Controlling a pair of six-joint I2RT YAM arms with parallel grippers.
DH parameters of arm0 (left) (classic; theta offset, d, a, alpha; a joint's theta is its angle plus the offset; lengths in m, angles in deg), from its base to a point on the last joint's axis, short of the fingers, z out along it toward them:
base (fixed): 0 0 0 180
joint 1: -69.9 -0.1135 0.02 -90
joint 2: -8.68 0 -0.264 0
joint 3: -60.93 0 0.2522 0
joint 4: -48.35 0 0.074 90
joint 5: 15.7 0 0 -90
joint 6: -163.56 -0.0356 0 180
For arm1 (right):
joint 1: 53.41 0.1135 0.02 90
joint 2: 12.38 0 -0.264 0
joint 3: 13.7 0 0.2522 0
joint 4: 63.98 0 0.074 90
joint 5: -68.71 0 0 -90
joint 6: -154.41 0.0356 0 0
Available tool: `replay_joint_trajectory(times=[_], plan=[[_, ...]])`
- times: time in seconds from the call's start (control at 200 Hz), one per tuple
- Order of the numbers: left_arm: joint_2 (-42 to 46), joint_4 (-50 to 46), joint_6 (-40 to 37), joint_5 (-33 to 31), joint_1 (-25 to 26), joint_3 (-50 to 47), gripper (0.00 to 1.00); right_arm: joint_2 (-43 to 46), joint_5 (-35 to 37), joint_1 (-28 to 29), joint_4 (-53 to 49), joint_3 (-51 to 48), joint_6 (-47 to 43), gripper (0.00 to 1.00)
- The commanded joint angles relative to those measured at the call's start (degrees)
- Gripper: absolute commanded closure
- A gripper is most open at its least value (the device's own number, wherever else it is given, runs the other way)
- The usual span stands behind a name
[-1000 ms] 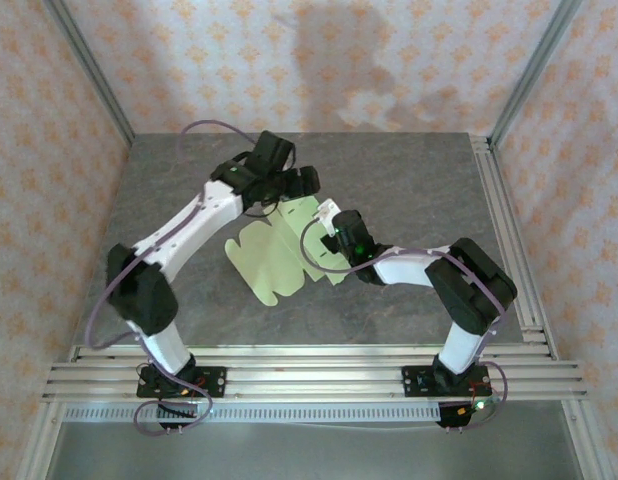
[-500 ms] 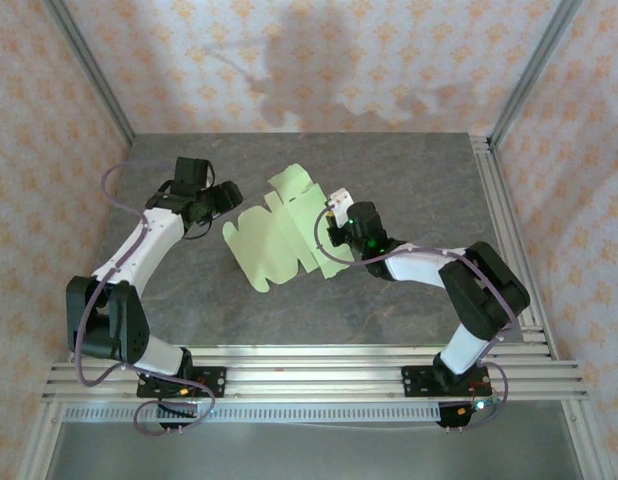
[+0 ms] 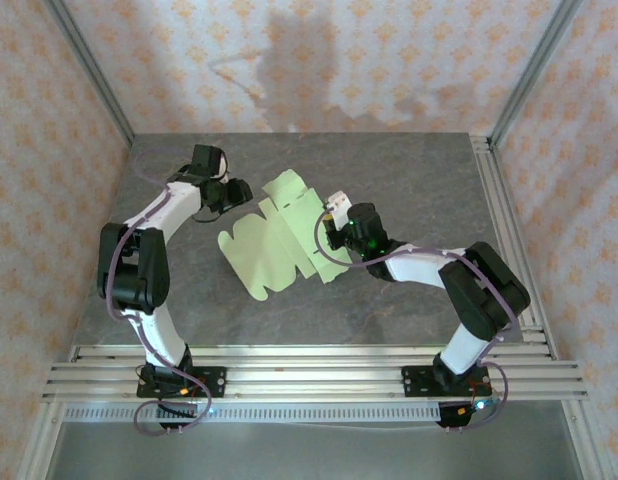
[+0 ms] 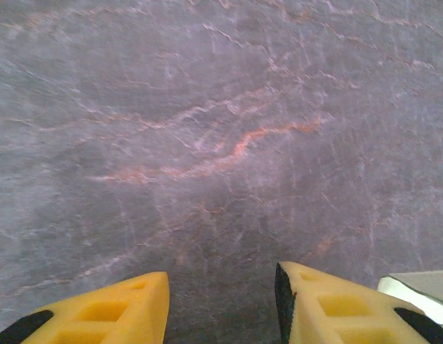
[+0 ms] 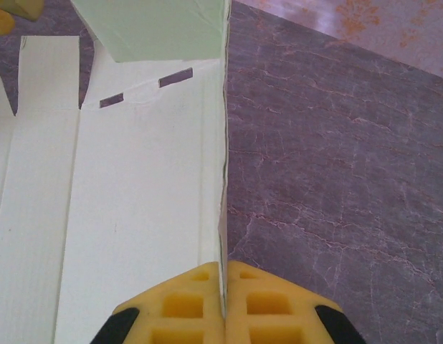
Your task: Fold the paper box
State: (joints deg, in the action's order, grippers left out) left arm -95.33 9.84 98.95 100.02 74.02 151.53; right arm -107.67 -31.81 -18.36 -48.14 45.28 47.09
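The paper box is a pale green die-cut sheet lying mostly flat on the grey table, with one flap raised at the far side. My right gripper is at its right edge. The right wrist view shows that gripper shut on the upturned edge of the paper box. My left gripper hovers just left of the sheet's far left corner. In the left wrist view it is open over bare table, nothing between its yellow fingers, and a corner of the paper box shows at the lower right.
Aluminium rails run along the table's right side and the near edge. Patterned walls close in the back and sides. Grey stone tabletop lies around the sheet.
My left arm pulled off the sheet to the left, then came back to its far left corner, with its jaws narrowing. The sheet slid slightly left. The right gripper kept its hold.
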Motion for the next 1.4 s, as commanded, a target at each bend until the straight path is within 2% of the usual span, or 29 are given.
replay_joint_trajectory(times=[0.0, 0.16, 0.28, 0.706, 0.976, 1.091, 1.266, 1.341, 1.396], plan=[[-0.6, 0.7, -0.1, 6.9, 0.2, 1.1, 0.56, 1.4, -1.0, -0.2, 0.5, 1.1, 1.0, 1.0], [-0.9, 0.0, -0.5, 7.9, 1.0, 0.7, 0.56, 0.5, -0.7, -0.1, 0.6, 2.3, 1.1, 1.0], [-0.2, -0.1, -0.8, 8.3, 1.6, -0.1, 0.6, 0.1, -0.7, -0.2, 0.6, 2.9, 1.1, 1.0], [1.9, -1.0, -3.0, 11.6, 3.2, -2.4, 0.55, 0.1, -0.8, -0.2, 1.1, 2.4, 2.0, 1.0], [1.5, -3.6, -6.1, 7.2, 3.8, -2.5, 0.44, 1.5, -7.1, -1.4, 1.1, 2.0, 4.1, 1.0], [3.5, -5.3, -8.6, 4.7, 4.4, -2.9, 0.44, 2.1, -9.0, -2.5, 0.3, 1.9, 4.8, 1.0], [4.4, -7.9, -10.6, 3.5, 6.2, -3.1, 0.58, 2.4, -10.3, -2.9, 0.4, 1.9, 5.7, 1.0], [3.6, -8.9, -8.9, 3.9, 6.9, -2.7, 0.73, 2.0, -10.6, -3.0, 0.5, 2.2, 5.9, 1.0], [3.2, -8.5, -7.2, 5.1, 7.6, -2.7, 0.75, 1.7, -10.8, -3.0, 0.4, 2.4, 5.9, 1.0]])
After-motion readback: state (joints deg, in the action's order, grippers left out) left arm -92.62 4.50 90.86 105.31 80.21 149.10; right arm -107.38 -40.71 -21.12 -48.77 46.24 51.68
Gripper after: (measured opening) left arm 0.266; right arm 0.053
